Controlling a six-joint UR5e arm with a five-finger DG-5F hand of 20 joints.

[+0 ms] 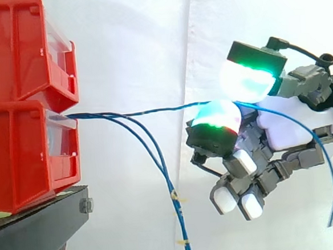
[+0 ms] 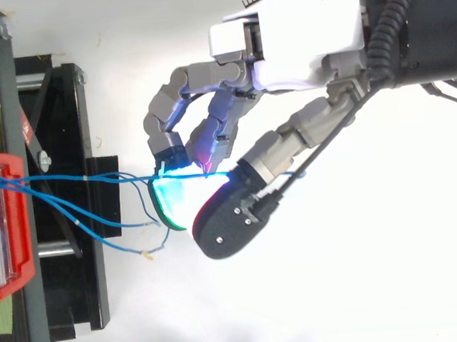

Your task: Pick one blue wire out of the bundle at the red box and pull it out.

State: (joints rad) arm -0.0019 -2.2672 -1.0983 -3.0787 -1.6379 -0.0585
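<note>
The hand reaches in from the right with two glowing fingertip pads pressed together on one blue wire, pinching it; the other fingers are curled under the palm and hold nothing. Past the pinch, the free end of that wire arcs over the palm and hangs down beside the wrist. Toward the bins, the held wire runs nearly level through the air to the front of the lower red bin. The rest of the bundle leaves the same opening and sags away below it, apart from the hand. The lower bin sits at the edge of the black stand that faces the hand, with an upper red bin stacked on it. A white curtain hangs behind.
</note>
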